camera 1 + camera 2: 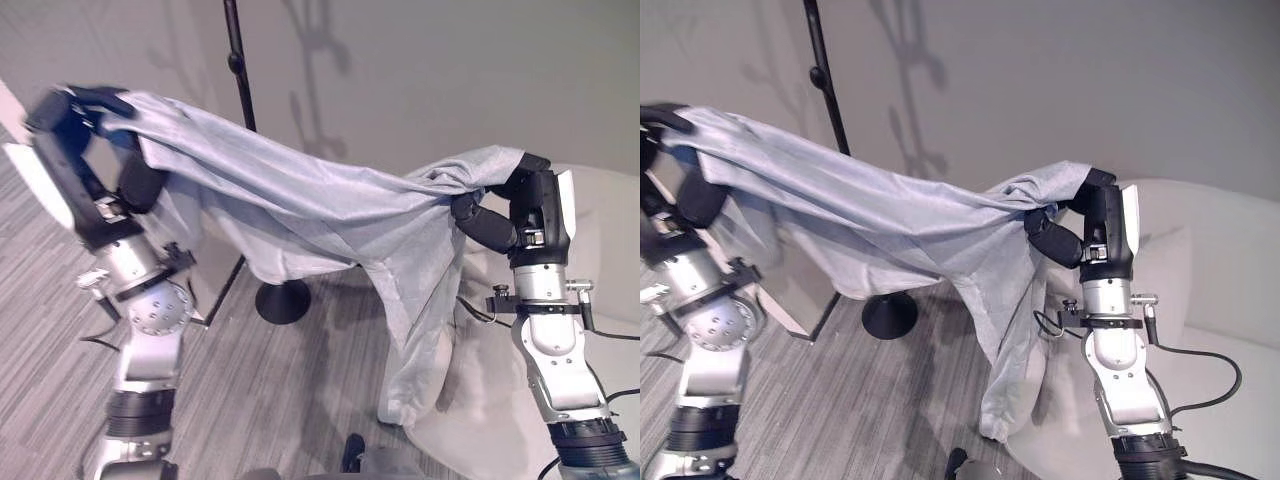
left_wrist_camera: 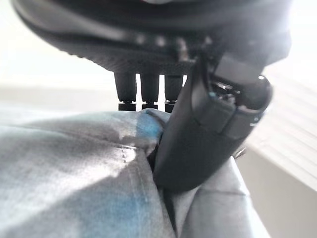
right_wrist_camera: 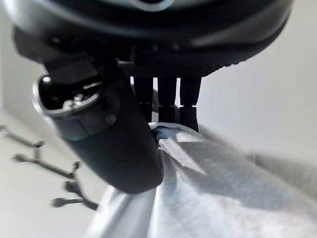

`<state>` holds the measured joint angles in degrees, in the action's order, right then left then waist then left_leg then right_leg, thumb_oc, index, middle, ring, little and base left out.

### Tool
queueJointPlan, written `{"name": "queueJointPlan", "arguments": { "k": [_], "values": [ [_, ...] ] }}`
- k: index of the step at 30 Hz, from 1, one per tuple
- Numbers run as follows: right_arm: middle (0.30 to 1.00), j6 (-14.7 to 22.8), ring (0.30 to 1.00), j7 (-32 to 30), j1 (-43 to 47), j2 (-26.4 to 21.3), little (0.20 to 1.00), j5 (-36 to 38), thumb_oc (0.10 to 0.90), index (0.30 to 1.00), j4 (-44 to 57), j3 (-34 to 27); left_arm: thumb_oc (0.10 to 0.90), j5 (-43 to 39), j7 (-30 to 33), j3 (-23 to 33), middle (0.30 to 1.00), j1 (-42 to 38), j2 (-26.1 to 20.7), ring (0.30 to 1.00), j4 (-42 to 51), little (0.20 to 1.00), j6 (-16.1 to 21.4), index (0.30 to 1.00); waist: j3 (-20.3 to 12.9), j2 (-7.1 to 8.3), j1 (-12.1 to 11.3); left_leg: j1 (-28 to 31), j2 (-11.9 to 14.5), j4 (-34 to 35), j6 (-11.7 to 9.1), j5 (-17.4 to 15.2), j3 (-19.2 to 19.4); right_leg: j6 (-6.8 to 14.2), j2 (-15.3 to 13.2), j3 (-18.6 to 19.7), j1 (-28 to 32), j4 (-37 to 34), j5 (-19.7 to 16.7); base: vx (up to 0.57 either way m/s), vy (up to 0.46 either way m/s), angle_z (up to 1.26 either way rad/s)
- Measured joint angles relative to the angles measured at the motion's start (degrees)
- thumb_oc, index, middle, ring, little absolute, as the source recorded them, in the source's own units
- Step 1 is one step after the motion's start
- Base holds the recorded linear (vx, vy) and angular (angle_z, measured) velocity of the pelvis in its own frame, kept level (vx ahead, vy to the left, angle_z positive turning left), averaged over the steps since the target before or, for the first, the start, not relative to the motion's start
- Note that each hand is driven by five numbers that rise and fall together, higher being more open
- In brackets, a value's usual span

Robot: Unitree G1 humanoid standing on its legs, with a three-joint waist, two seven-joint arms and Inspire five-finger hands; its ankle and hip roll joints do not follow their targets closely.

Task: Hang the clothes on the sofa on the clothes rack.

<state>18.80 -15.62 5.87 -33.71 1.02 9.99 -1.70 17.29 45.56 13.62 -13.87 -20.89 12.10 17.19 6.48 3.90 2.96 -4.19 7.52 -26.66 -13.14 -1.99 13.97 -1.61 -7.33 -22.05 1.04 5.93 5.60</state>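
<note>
Grey garment (image 1: 300,210) stretched between left robot hand (image 1: 95,120) and right robot hand (image 1: 500,215) — both gripping.

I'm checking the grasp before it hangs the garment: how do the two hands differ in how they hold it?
The left hand is raised higher, beside the clothes rack; the right hand sits lower, above the sofa. From the left hand the grey garment spreads out taut; below the right hand it drops in a long loose fold. Both pinch the cloth between thumb and fingers.
</note>
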Motion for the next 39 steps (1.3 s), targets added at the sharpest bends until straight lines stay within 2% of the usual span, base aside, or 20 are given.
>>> {"name": "queueJointPlan", "arguments": {
  "k": [1, 2, 3, 4, 6, 8, 9, 11, 12, 14, 15, 18, 23, 26, 28, 30, 32, 34, 35, 39],
  "values": [
    [0.3, 0.04, 0.3, -0.55, -0.02, -0.4, 0.3, -1.35, 0.4, 0.3, 0.04, -0.25, 0.4, 1.24, 0.28, 0.78, 0.3, 0.08, -0.01, 0.3, 0.5, 0.3, 0.08, 0.3, -0.04, 0.35, 0.07, -0.74, 1.57, -2.21, 0.93, 0.8, 4.67, -0.32, 0.15, -0.75, 0.73, -0.79, -0.28, 0.24, 0.07, 0.19],
    [0.3, 0.45, 0.3, -2.37, -0.15, -0.38, 0.3, -4.39, 0.4, 0.3, 0.8, -0.91, 0.4, 1.57, 2.09, 1.29, 0.3, 1.44, -0.55, 0.3, 3.19, 0.3, 0.28, 0.3, -0.33, 1.19, -1.06, -0.75, 3.01, -3.09, 4.42, 0.14, 9.07, -0.28, 0.95, -0.43, 2.05, -2.54, -0.72, 0.23, 0.105, 0.1],
    [0.3, 0.55, 0.3, -3.16, -0.15, -0.39, 0.3, -5.47, 0.4, 0.3, 1.56, -1.2, 0.4, 1.61, 2.92, 1.27, 0.3, 1.62, -0.67, 0.3, 4.28, 0.3, 0.29, 0.3, -0.36, 1.15, -1.46, -0.7, 3.84, -2.06, 4.8, -0.46, 9.33, -0.38, 1.72, -0.33, 2.7, -3.22, -0.7, 0.3, 0.169, 0.08],
    [0.3, 0.56, 0.3, -4.27, 0.29, -0.3, 0.3, -7.54, 0.4, 0.3, 2.11, -1.14, 0.4, 2.63, 4.15, 1.22, 0.3, 1.54, -1.22, 0.3, 4.57, 0.3, 0.04, 0.3, -0.31, 1.68, -1.86, -0.64, 3.07, 2.72, 5.24, -2.61, 7.46, -0.71, 1.91, 0.01, 3.7, -5.06, -0.51, 0.23, 0.19, 0.04],
    [0.3, 0.42, 0.3, -5.0, 2.31, -0.42, 0.3, -10.26, 0.4, 0.3, 1.96, -1.11, 0.4, 3.42, 5.53, 0.84, 0.3, 0.65, -2.25, 0.3, 3.89, 0.3, -0.59, 0.3, -0.05, 2.26, -2.9, -0.39, 1.64, 12.43, 6.3, -2.36, 4.91, -0.26, 1.63, 1.26, 4.18, -6.18, -1.79, 0.21, 0.172, -0.23],
    [0.3, 0.32, 0.3, -5.98, 4.66, -0.42, 0.3, -12.31, 0.4, 0.3, 1.79, -0.98, 0.4, 3.73, 6.19, 0.63, 0.3, -0.12, -3.02, 0.3, 2.81, 0.3, -1.23, 0.3, -0.04, 1.98, -2.98, -1.92, 2.01, 19.59, 6.16, 0.39, 2.51, 0.52, 1.62, 1.73, 5.98, -7.84, -2.47, 0.28, 0.179, -0.36],
    [0.3, -0.27, 0.3, -8.71, 7.15, -0.85, 0.3, -14.64, 0.4, 0.3, 0.75, -0.2, 0.4, 4.21, 7.4, -0.17, 0.3, -1.24, -4.4, 0.3, 0.19, 0.3, -1.34, 0.3, -0.07, 1.62, -3.22, -2.59, 2.63, 25.89, 5.11, 3.75, -1.36, 1.84, 1.92, 3.75, 7.66, -9.57, -2.54, 0.28, 0.134, -0.57],
    [0.3, -1.07, 0.3, -10.65, 9.21, -2.57, 0.3, -16.11, 0.4, 0.3, 0.07, -0.12, 0.4, 4.1, 7.54, -1.01, 0.3, -2.74, -4.7, 0.3, -1.82, 0.3, -2.14, 0.3, 0.15, 0.4, -3.7, -4.55, 4.51, 27.04, 6.07, 7.63, -2.45, 2.56, 2.38, 4.75, 8.42, -9.67, -2.9, 0.29, 0.126, -0.61],
    [0.3, -1.47, 0.3, -13.0, 10.57, -4.81, 0.3, -17.46, 0.4, 0.3, -1.09, 0.42, 0.4, 4.7, 8.03, -2.78, 0.3, -3.76, -5.78, 0.3, -5.23, 0.3, -2.56, 0.3, -0.24, -1.08, -2.92, -5.74, 5.1, 28.7, 5.65, 8.78, -5.61, 4.3, 2.31, 6.24, 10.45, -10.94, -2.15, 0.3, 0.175, -0.53],
    [0.3, -2.71, 0.3, -14.06, 14.09, -6.69, 0.3, -18.81, 0.4, 0.3, -2.96, 1.45, 0.4, 5.85, 7.99, -3.97, 0.3, -5.02, -7.49, 0.3, -9.34, 0.3, -3.85, 0.3, -0.4, -3.24, -2.71, -4.15, 5.55, 31.11, 5.35, 8.83, -7.08, 5.91, 2.18, 9.33, 11.85, -11.15, -1.23, 0.31, 0.224, -0.85],
    [0.3, -3.3, 0.3, -15.01, 16.44, -6.77, 0.3, -18.69, 0.4, 0.3, -3.57, 1.67, 0.4, 5.83, 6.93, -4.94, 0.3, -6.31, -9.4, 0.3, -12.21, 0.3, -5.28, 0.3, -1.02, -3.42, -3.13, -2.81, 3.87, 30.71, 5.85, 14.05, -7.84, 7.58, 0.37, 12.38, 12.02, -11.13, -0.61, 0.33, 0.271, -1.05],
    [0.3, -3.27, 0.3, -15.7, 20.53, -7.31, 0.3, -18.6, 0.4, 0.3, -3.83, 1.76, 0.4, 5.54, 4.67, -5.43, 0.3, -9.62, -13.13, 0.3, -16.67, 0.3, -6.95, 0.3, -1.95, 1.33, -0.83, -1.62, -3.28, 30.38, 9.64, 13.05, -4.88, 9.39, -7.29, 12.91, 12.25, -11.04, -2.91, 0.27, 0.244, -0.37],
    [0.3, -7.56, 0.3, -17.03, 28.51, -14.89, 0.3, -21.7, 0.4, 0.3, -10.38, 5.44, 0.4, 4.81, 2.68, -9.69, 0.3, -17.09, -17.79, 0.3, -20.98, 0.3, -7.86, 0.3, -1.61, 1.07, -1.47, 1.71, -6.54, 31.84, 13.6, 10.5, -1.61, 13.19, -10.46, 12.95, 9.95, -5.83, -7.42, 0.18, 0.263, -0.18],
    [0.3, -11.71, 0.3, -18.94, 31.72, -17.27, 0.3, -25.67, 0.4, 0.3, -12.67, 5.7, 0.4, 3.41, 2.51, -12.37, 0.3, -22.71, -19.18, 0.3, -21.56, 0.3, -7.63, 0.3, -0.09, -1.39, -1.1, 5.01, -6.59, 31.79, 15.16, 8.84, -0.09, 15.79, -11.7, 15.2, 4.75, 7.27, -8.22, 0.1, 0.233, -0.2],
    [0.3, -13.05, 0.3, -20.77, 34.16, -18.37, 0.3, -27.9, 0.4, 0.3, -14.18, 7.36, 0.4, 3.25, 2.67, -13.98, 0.3, -25.62, -20.28, 0.3, -23.24, 0.3, -7.87, 0.3, 0.47, -2.31, -0.44, 7.02, -6.8, 31.85, 16.99, 6.48, 1.37, 15.0, -13.12, 14.03, -0.2, 15.65, -7.3, 0.11, 0.136, -0.41],
    [0.3, -13.24, 0.3, -21.42, 35.27, -19.28, 0.3, -27.86, 0.4, 0.3, -14.15, 7.54, 0.4, 3.25, 2.47, -14.01, 0.3, -26.7, -20.22, 0.3, -23.28, 0.3, -7.95, 0.3, 0.91, -3.06, 0.7, 7.78, -6.81, 31.87, 17.16, 5.92, 1.92, 13.31, -13.13, 12.08, -2.32, 16.11, -6.18, 0.12, -0.002, -0.3],
    [0.3, -13.45, 0.3, -21.5, 35.94, -21.66, 0.3, -27.94, 0.4, 0.3, -14.41, 7.77, 0.4, 3.33, 2.06, -13.91, 0.3, -27.28, -19.7, 0.3, -22.96, 0.3, -7.91, 0.3, 1.39, -3.96, 1.4, 8.01, -6.3, 31.83, 16.51, 6.03, 2.2, 12.01, -11.13, 9.6, -4.5, 10.38, -4.56, 0.06, -0.055, -0.06],
    [0.3, -13.1, 0.3, -21.52, 36.41, -22.32, 0.3, -27.63, 0.4, 0.3, -16.43, 8.09, 0.4, 3.56, 0.58, -13.96, 0.3, -25.91, -19.76, 0.3, -23.31, 0.3, -7.55, 0.3, 1.17, -2.8, 2.88, 9.36, -6.95, 31.85, 15.17, 5.51, 2.54, 12.52, -9.54, 8.02, -3.43, 0.74, -7.78, 0.14, -0.156, 0.05],
    [0.3, -12.73, 0.3, -21.31, 36.46, -21.31, 0.3, -26.44, 0.4, 0.3, -18.25, 9.15, 0.4, 3.51, -0.29, -14.52, 0.3, -24.99, -19.3, 0.3, -23.53, 0.3, -7.55, 0.3, 1.01, -1.28, 1.92, 11.01, -7.4, 31.9, 13.78, 4.84, 3.22, 11.01, -8.7, 7.45, -2.07, -2.63, -9.95, 0.14, -0.175, -0.27],
    [0.3, -10.52, 0.3, -15.13, 34.58, -18.71, 0.3, -17.62, 0.4, 0.3, -25.8, 15.28, 0.4, 3.46, -2.62, -14.51, 0.3, -17.44, -15.87, 0.3, -23.64, 0.3, -6.04, 0.3, -1.34, -3.2, 0.22, 12.22, -2.18, 32.12, 9.35, 3.61, 3.43, 8.61, -2.33, 6.62, 3.17, -11.56, -12.04, 0.11, -0.126, -0.22]
  ]
}}
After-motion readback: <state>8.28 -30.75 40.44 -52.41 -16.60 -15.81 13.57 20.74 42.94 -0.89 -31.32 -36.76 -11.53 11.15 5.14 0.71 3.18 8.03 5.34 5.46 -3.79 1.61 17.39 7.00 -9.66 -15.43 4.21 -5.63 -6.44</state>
